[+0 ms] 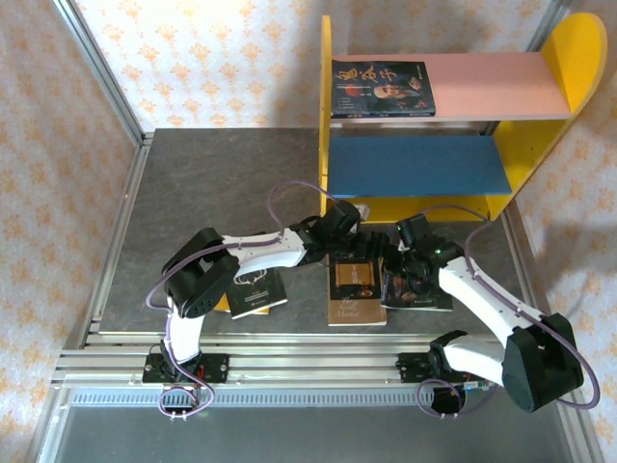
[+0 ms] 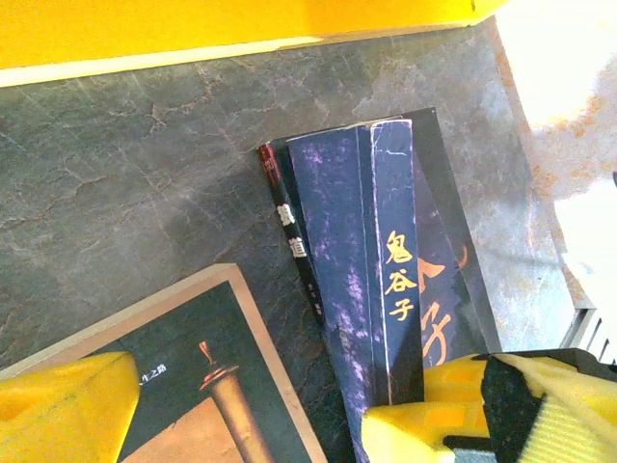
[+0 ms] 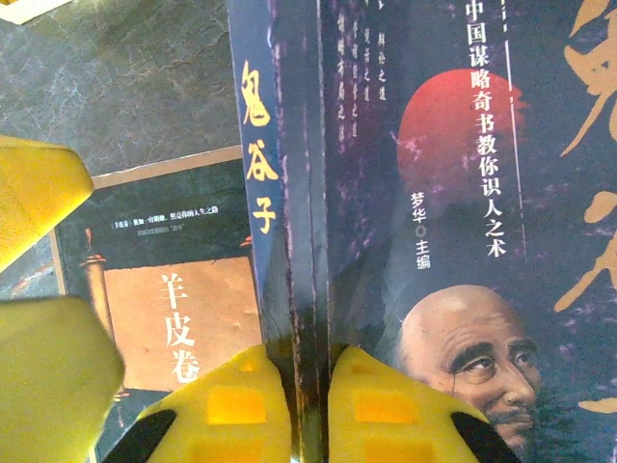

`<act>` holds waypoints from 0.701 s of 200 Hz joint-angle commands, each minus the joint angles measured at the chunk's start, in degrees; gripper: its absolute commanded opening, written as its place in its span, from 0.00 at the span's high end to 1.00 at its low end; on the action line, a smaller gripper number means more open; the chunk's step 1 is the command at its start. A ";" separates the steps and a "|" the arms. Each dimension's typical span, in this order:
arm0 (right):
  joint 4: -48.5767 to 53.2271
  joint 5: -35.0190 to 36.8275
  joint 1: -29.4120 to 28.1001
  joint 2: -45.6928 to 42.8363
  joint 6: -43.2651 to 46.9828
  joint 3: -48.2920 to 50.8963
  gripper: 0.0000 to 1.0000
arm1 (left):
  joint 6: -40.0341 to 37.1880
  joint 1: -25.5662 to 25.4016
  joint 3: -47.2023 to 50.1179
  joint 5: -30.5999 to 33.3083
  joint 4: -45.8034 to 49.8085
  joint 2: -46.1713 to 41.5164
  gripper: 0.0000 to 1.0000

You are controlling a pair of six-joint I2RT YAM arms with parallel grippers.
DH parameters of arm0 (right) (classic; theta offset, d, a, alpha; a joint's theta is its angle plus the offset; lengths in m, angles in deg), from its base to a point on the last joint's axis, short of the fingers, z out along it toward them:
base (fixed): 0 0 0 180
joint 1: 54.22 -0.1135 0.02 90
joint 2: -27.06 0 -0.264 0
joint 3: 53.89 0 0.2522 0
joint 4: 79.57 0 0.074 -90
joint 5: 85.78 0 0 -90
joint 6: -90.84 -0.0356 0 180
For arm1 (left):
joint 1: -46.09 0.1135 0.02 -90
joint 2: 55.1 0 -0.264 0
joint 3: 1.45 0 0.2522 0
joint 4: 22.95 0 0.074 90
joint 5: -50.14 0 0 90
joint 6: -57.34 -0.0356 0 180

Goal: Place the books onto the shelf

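So far one dark book point(image 1: 383, 89) is lying on the pink board point(image 1: 501, 87) of the shelf point(image 1: 578, 58), and the blue board point(image 1: 415, 164) is sitting bare. Five are waiting on the surface point(image 1: 212, 183): the wolf-face book point(image 1: 258, 287) overlapping the yellow book point(image 1: 224, 305), the brown book point(image 1: 357, 289), and the bald-man book point(image 3: 434, 241) beside it, over another dark book. By my reading, the task is barely begun.

From the top view the arms are hiding any grip. The right wrist view is showing the right end effector point(image 3: 308, 371) clamping the bald-man book's spine edge. The left wrist view is showing the left end effector point(image 2: 246, 415) standing apart, holding nothing, above the brown book and that spine.
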State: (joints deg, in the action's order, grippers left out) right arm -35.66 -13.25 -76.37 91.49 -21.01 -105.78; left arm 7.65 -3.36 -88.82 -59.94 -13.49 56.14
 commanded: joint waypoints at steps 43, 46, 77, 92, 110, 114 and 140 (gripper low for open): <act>-1.33 -10.00 -3.01 -2.75 3.23 -0.88 0.90 | 3.28 1.70 7.12 8.52 -8.87 -5.72 0.03; -1.18 -10.00 -2.99 -2.73 3.31 -0.89 0.90 | 3.26 1.70 7.34 8.53 -8.96 -5.95 0.03; -2.11 -14.07 -3.06 -3.37 4.18 -1.44 0.90 | 3.28 2.08 9.33 7.50 -10.38 -7.31 0.03; -3.43 -15.96 -3.10 -4.33 4.21 -1.42 0.89 | 3.73 2.08 9.79 6.99 -10.61 -7.41 0.04; -4.76 -17.66 -3.12 -4.92 4.04 -1.38 0.89 | 4.51 2.07 11.05 6.48 -12.29 -7.66 0.06; -4.94 -17.91 -3.11 -4.90 3.97 -1.41 0.89 | 4.64 2.08 11.27 6.34 -12.60 -7.70 0.06; -5.48 -17.78 -3.11 -4.01 3.72 -1.60 0.89 | 4.64 2.01 11.35 5.77 -13.18 -7.75 0.14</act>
State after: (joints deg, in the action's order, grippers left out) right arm -37.86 -28.33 -79.21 87.64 -17.53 -105.74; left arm 11.67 -1.41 -77.98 -54.10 -23.98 50.62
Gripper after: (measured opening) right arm 0.115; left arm 0.891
